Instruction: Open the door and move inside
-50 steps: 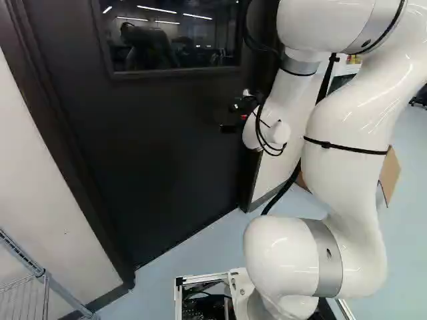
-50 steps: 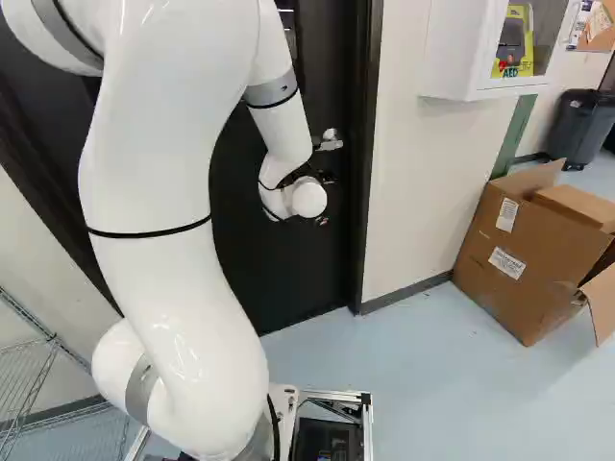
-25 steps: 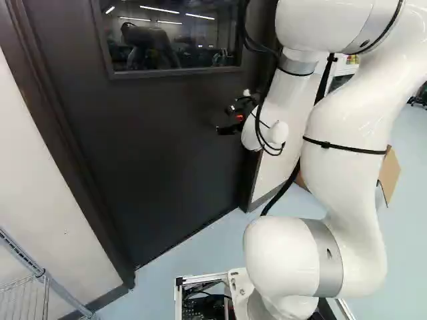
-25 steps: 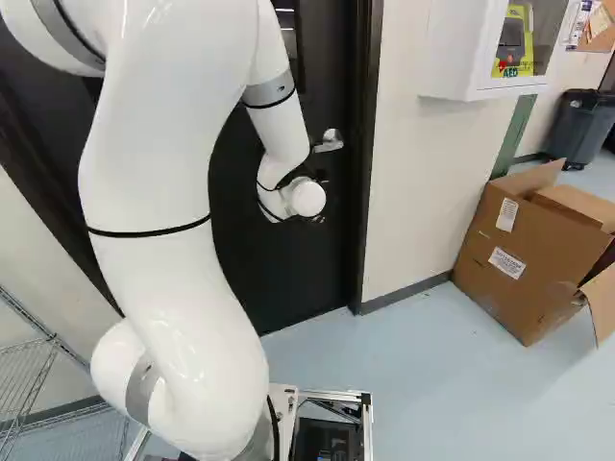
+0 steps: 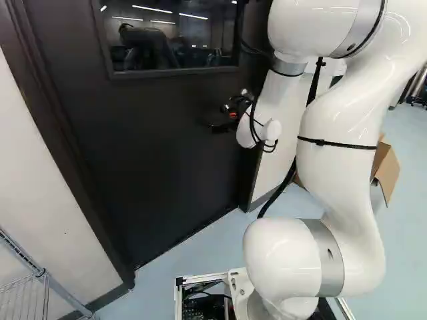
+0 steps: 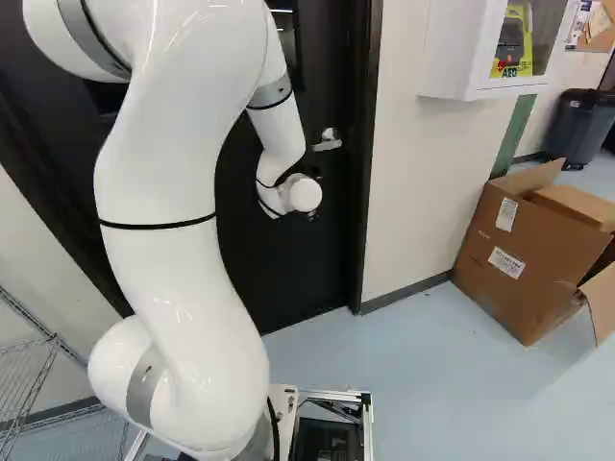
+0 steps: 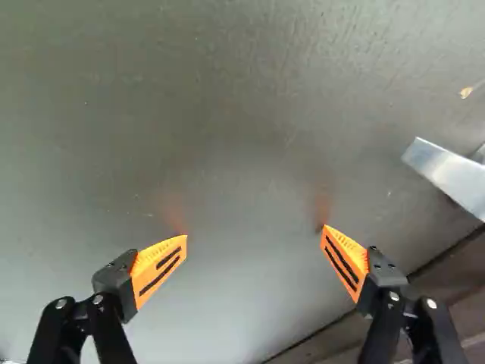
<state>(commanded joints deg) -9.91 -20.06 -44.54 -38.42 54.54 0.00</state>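
My gripper (image 5: 223, 120) is at the dark door (image 5: 160, 153), toward the door's handle side in the left base view. The door stands closed in its frame. From the wrist, the gripper (image 7: 254, 230) is open, its orange-padded fingers spread wide with only the flat door surface (image 7: 242, 106) ahead. A silver lever handle (image 7: 449, 176) lies beyond one finger, outside the gap, not touched. The right base view shows the handle (image 6: 328, 141) just above the wrist's round white end; the gripper's fingers are mostly hidden there.
Right of the door frame (image 6: 365, 163) are a pale wall (image 6: 413, 192), a white AED cabinet (image 6: 471, 58), an open cardboard box (image 6: 528, 250) and a grey bin (image 6: 579, 125). A wire rack (image 5: 33, 280) stands at the near left.
The arm has shifted slightly left in the left base view, carrying the gripper along the door away from the handle side. Its upper links moved too. Base and door have stayed put.
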